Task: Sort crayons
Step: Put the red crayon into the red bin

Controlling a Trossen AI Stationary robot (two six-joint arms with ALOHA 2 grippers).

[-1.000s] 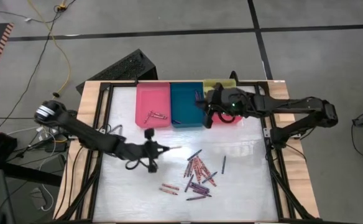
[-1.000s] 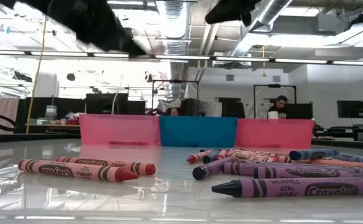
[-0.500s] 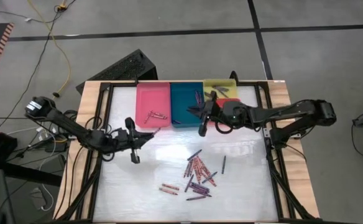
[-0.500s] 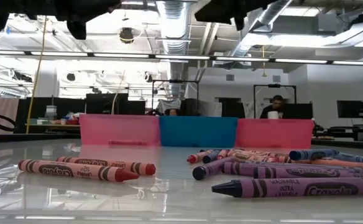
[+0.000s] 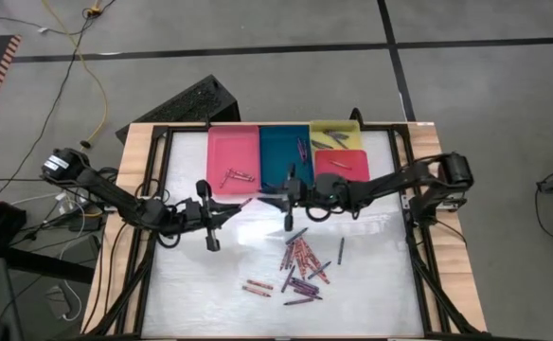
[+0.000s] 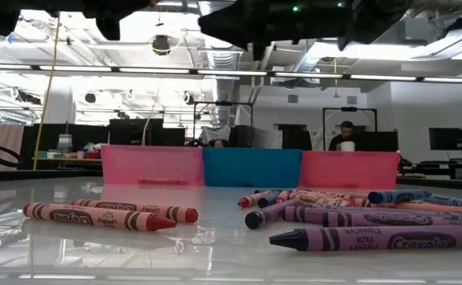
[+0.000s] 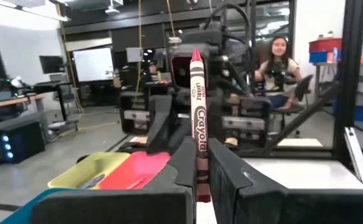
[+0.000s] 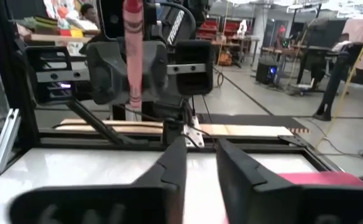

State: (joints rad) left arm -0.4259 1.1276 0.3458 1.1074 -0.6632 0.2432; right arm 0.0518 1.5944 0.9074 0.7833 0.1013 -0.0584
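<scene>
Table (image 5: 191,284): both arms meet mid-table, just in front of the pink tray (image 5: 232,156) and teal tray (image 5: 284,152). Left gripper (image 5: 225,209) is clamped on a red crayon (image 7: 197,118), long axis pointing out past its tips twd the right gripper (image 5: 278,198), which faces it w/ fingers apart and nothing between them. Looks like a handover, crayon tip nearly in line w/ the right's gap. Remaining loose crayons (image 5: 301,265) lie nearer the front edge, closer to the right arm.
</scene>
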